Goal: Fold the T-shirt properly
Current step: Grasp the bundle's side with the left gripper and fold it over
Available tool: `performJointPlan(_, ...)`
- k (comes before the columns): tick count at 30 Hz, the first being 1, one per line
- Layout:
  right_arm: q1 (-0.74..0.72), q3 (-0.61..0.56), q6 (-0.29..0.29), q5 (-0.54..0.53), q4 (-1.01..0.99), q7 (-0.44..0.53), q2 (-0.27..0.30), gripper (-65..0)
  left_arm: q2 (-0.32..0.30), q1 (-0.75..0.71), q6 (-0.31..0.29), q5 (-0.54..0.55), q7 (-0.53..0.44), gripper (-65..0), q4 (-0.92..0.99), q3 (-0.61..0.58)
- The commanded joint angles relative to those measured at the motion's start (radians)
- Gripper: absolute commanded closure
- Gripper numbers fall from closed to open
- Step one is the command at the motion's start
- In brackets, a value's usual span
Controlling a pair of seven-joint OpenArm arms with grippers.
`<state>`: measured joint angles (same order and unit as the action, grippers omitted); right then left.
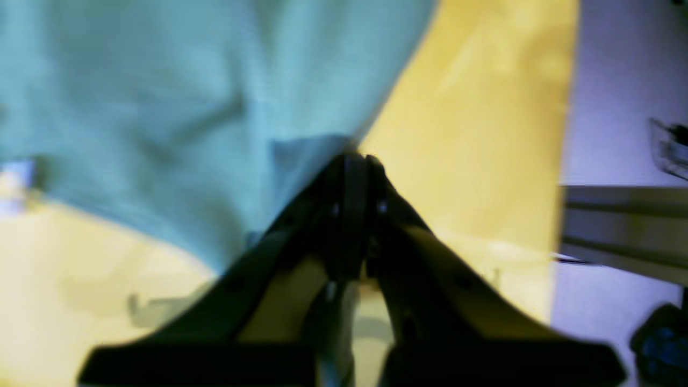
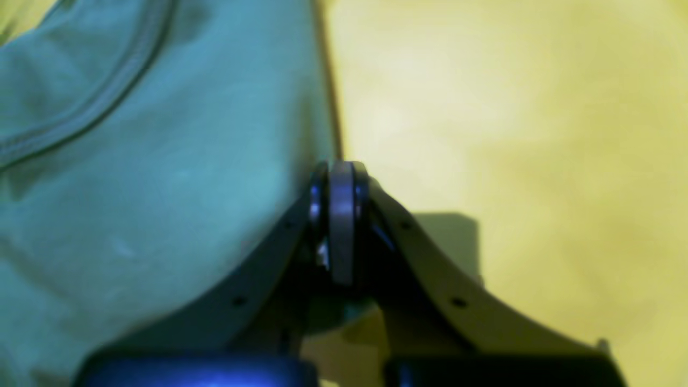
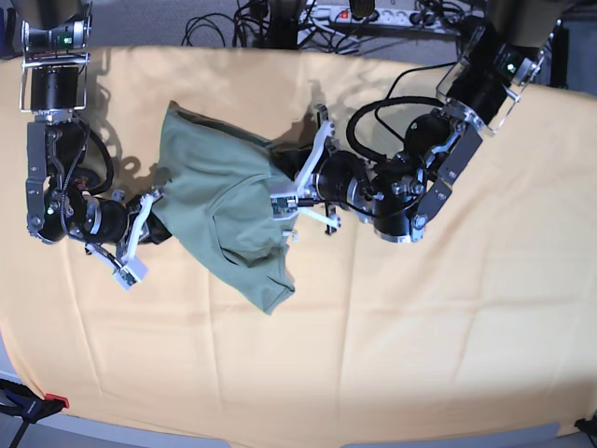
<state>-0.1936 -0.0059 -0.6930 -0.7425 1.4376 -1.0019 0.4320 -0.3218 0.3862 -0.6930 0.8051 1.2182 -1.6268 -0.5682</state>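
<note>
The sage-green T-shirt (image 3: 219, 201) is held up above the yellow-orange cloth (image 3: 420, 327), with its neckline (image 2: 107, 91) showing in the right wrist view. My left gripper (image 3: 283, 203) is shut on the shirt's right edge; in the left wrist view its tips (image 1: 357, 161) meet at the fabric (image 1: 161, 97) border. My right gripper (image 3: 152, 207) is shut on the shirt's left edge; its tips (image 2: 339, 172) pinch the fabric border. The shirt hangs between both grippers, its lower end (image 3: 269, 297) trailing toward the front.
The yellow-orange cloth (image 1: 484, 134) covers the whole table. Cables and a power strip (image 3: 373, 14) lie along the back edge. The table's side edge and a metal rail (image 1: 618, 226) show in the left wrist view. A red clamp (image 3: 47, 403) sits at the front left corner.
</note>
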Motion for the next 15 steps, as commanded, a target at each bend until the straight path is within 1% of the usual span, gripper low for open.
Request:
performJointPlan(1,-0.014,0.006,-0.005,-0.017,0.015,0.012,0.018,0.0,0.003,0.03,-0.005,-0.001,-0.028,0.0,0.001,0.006)
performJointPlan(4,-0.003,0.006,-0.005,-0.021,0.016,0.012,0.023,0.0,0.003,0.032,-0.005,-0.011,-0.059,0.0,0.039,0.005)
performJointPlan(6,0.008,0.006,-0.005,-0.053,0.016,0.006,0.037,0.0,0.003,0.032,-0.005,-0.013,-0.06,0.0,0.059,0.005)
performJointPlan(8,0.019,0.007,-0.005,-0.1,0.016,-0.018,0.055,0.0,0.003,0.032,-0.005,-0.039,-0.077,0.0,0.079,0.005)
performJointPlan(12,0.019,0.007,-0.005,-0.197,0.025,-0.111,0.078,0.0,0.003,0.032,-0.005,-0.115,-0.168,0.0,0.129,0.005)
performJointPlan(15,0.019,0.007,-0.005,-0.301,0.035,-0.17,0.1,0.0,0.004,0.046,-0.005,-0.199,-0.257,0.0,0.139,0.005)
